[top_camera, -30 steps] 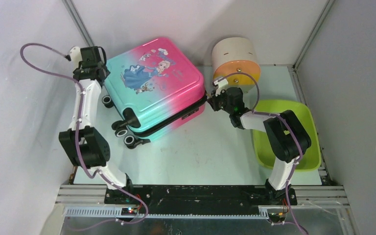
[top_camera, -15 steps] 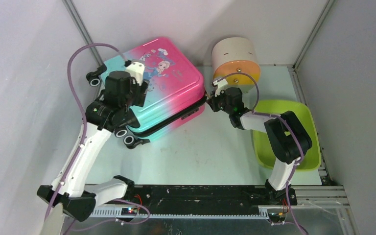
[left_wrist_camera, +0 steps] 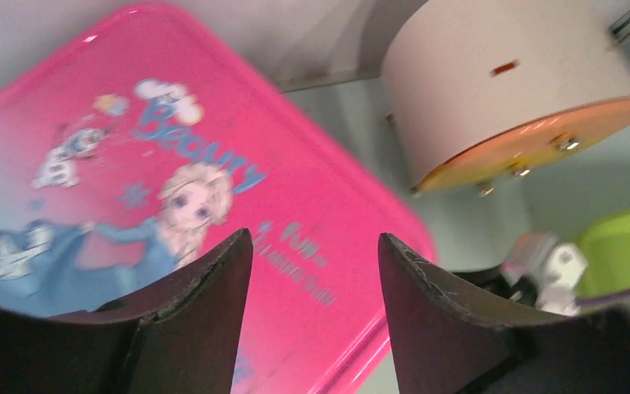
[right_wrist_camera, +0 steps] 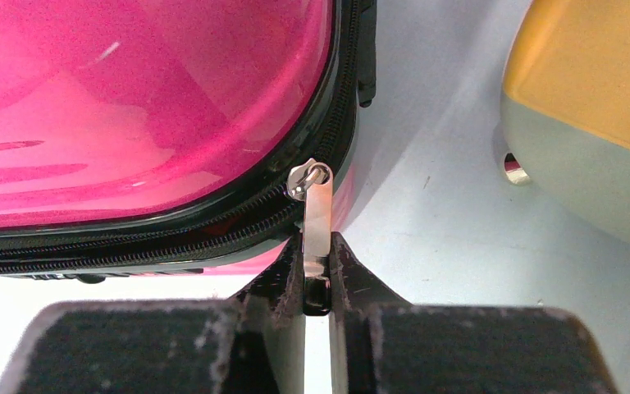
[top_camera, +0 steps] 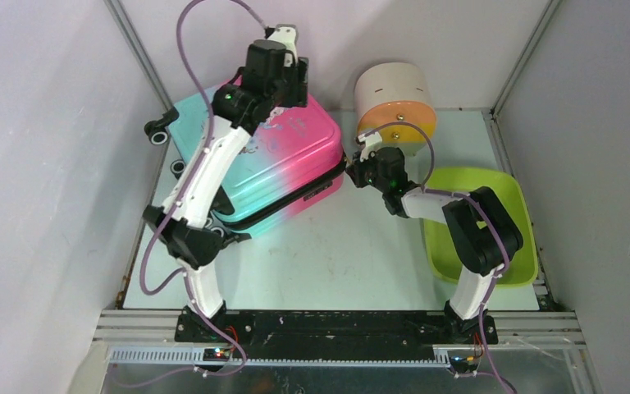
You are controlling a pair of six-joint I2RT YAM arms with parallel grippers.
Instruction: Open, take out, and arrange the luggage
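Pink-and-teal suitcase lies flat on the desk, far left; right pincer pinched tight on its silver zipper pull, left pincer hanging above the lid, jaws apart, holding nothing.

One word reads clearly, in the left wrist view: "Beauty". It stands in slanted blue letters on the pink part of the lid of the child's pink-to-teal hard-shell suitcase, just above the head of the blonde cartoon princess printed there. Below and to the right of her runs a second, smaller line of pale blue lettering. It seems to begin with "Fun", but the rest is too blurred to read.
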